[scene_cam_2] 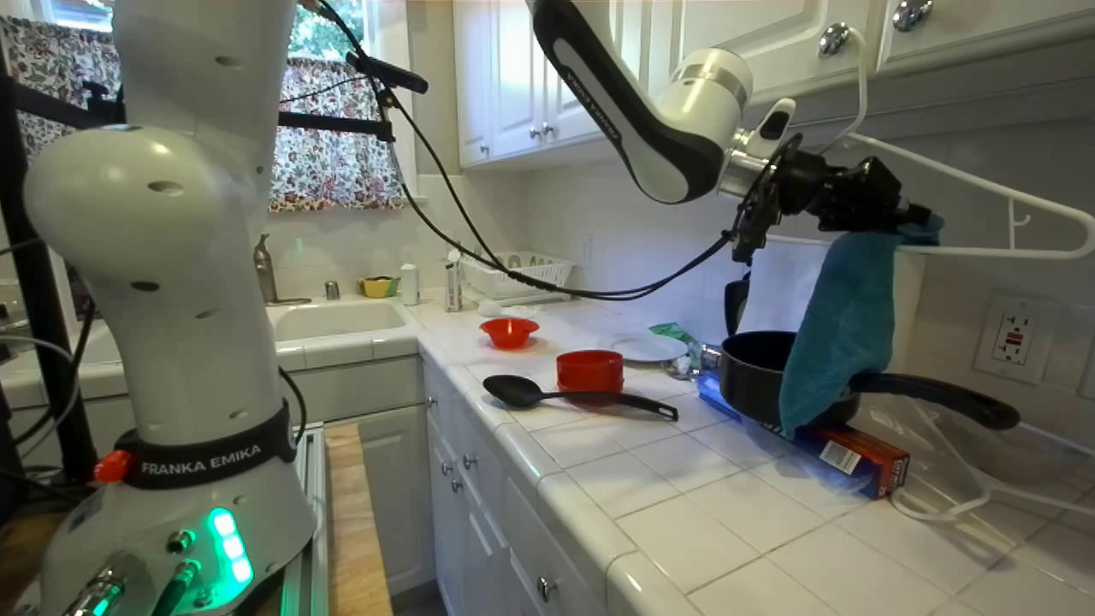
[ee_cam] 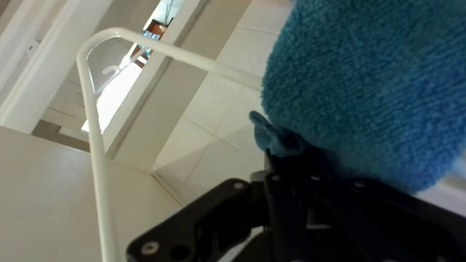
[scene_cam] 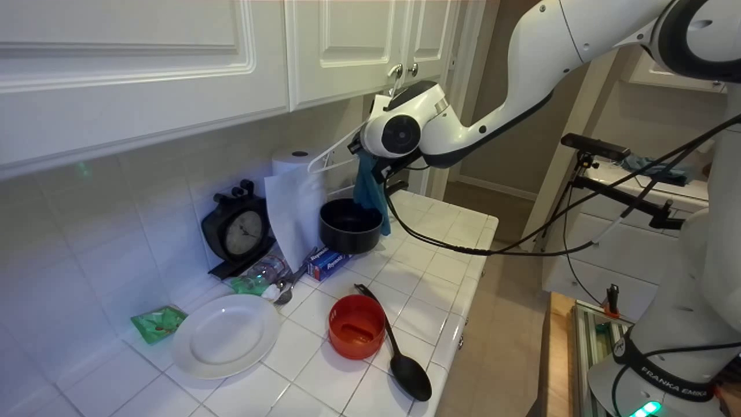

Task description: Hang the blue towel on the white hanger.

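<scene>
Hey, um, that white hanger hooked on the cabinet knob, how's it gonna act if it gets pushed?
The white hanger would probably swing or twist, since it hangs from the cabinet knob. It looks light yet fairly stiff, being slim and straight-edged. A hard shove might unhook it, since that knob is its only visible support.

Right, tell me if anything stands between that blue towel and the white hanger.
Nothing visible does. The end effector grips the blue towel close to the white hanger; in the wrist view the towel hides part of the hanger's bottom bar. Whether the two touch, I cannot tell.
</scene>
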Robot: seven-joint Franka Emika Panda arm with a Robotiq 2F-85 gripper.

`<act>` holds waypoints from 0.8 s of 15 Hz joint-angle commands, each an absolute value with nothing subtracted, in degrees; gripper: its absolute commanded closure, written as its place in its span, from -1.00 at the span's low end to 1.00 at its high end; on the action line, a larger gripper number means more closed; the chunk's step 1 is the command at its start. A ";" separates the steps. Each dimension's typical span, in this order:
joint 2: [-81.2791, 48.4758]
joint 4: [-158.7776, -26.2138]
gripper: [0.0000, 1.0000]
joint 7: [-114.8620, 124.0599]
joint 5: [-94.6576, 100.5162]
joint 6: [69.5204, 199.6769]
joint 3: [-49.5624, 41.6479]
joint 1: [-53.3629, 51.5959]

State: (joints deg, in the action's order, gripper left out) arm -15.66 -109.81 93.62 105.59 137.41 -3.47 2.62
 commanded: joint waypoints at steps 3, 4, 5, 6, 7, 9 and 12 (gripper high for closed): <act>-15.60 -111.94 0.89 97.43 107.56 128.98 -1.30 1.86; -15.83 -111.88 0.90 96.88 107.20 128.90 -1.07 2.01; -16.00 -111.81 0.88 96.71 107.08 128.57 -0.92 2.09; -16.11 -111.77 0.88 96.71 106.94 128.29 -0.82 2.12; -16.13 -111.79 0.53 96.63 106.77 128.10 -0.77 2.15; -16.18 -111.78 0.22 96.81 106.73 127.49 -0.73 2.09; -15.92 -112.01 -0.18 98.10 107.02 124.63 -0.51 1.61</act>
